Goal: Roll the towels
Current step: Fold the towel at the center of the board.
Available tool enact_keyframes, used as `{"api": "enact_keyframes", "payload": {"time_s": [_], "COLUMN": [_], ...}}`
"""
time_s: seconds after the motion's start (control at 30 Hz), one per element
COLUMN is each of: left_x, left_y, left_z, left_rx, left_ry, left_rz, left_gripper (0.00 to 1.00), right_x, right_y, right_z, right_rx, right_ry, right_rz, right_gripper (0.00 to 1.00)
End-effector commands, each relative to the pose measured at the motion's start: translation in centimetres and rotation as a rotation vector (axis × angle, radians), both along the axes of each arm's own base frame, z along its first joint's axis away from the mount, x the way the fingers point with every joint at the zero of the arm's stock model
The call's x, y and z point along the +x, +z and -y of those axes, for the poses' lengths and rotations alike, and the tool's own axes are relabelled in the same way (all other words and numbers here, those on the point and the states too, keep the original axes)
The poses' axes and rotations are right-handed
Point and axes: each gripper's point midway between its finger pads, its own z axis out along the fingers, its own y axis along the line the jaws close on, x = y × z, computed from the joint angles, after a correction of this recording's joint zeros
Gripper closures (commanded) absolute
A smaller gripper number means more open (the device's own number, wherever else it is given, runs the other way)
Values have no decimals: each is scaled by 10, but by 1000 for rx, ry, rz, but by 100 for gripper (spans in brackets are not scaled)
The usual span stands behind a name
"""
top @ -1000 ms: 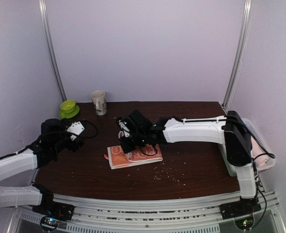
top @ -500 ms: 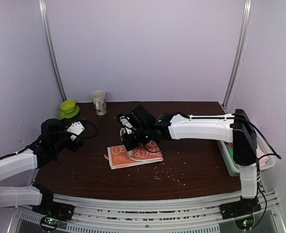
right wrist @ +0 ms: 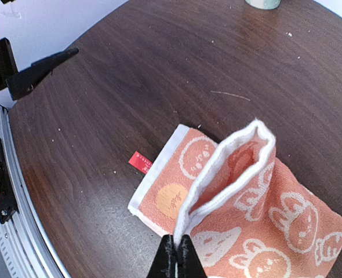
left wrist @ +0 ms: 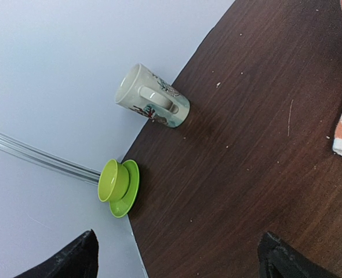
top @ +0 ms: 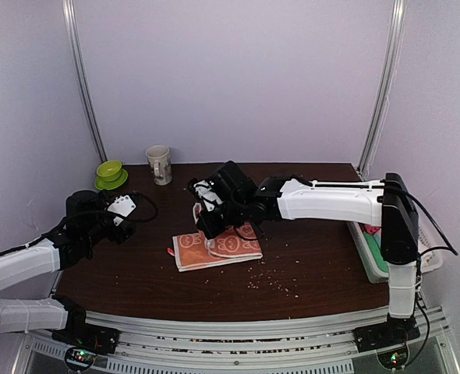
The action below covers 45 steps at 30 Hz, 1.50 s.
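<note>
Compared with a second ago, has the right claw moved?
Yes. The right claw has risen slightly, pinching the bunny towel.

Dark wood surface [top: 316, 261] under orange bunny-print towel [top: 214, 249] mid-centre, mug [top: 159, 164], green cup-and-saucer [top: 110, 174] far-left, scattered crumbs [top: 270, 285].

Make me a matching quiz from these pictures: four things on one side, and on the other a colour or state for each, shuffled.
1. mug
2. small cup
3. bunny towel
4. left gripper

A. open, empty
B. lime green, on a saucer
C. pinched by the right gripper
D. cream, printed pattern

Pairs: 1-D, 2-B, 3-C, 4-A
</note>
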Motion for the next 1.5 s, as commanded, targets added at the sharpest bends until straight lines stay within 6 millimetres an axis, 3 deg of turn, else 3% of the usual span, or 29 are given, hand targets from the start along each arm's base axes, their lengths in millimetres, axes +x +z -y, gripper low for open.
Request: {"api": "enact_keyframes", "payload": {"time_s": [0.0,0.53,0.73,1.0,1.13,1.27,1.47], "left_x": [3,4,5,10,18,29,32], "left_y": [4,2,-1,0,8,16,7], "left_z": [0,-1,-2,5,30,68,120], "left_rx": [-11,-7,-2,-22,-78,-156,-293], "left_ry": [5,13,20,-2,-100,-244,-429], "left_rz": [27,24,18,-3,-56,-185,-415], "left_gripper": [2,2,2,2,2,2,7], "right_x": [-7,-10,-21,-22,-8,16,58], "right_y": [-22,-50,-56,-43,-23,-7,-17], "right_z": [-12,-48,-63,-59,-31,19,86], "right_rx": [-25,-10,8,35,113,186,208], "right_ry": [64,105,155,166,86,-80,-356], "right_rz": [-34,-67,-86,-70,-58,-4,62], "right_gripper": [100,100,85,60,60,52,51]}}
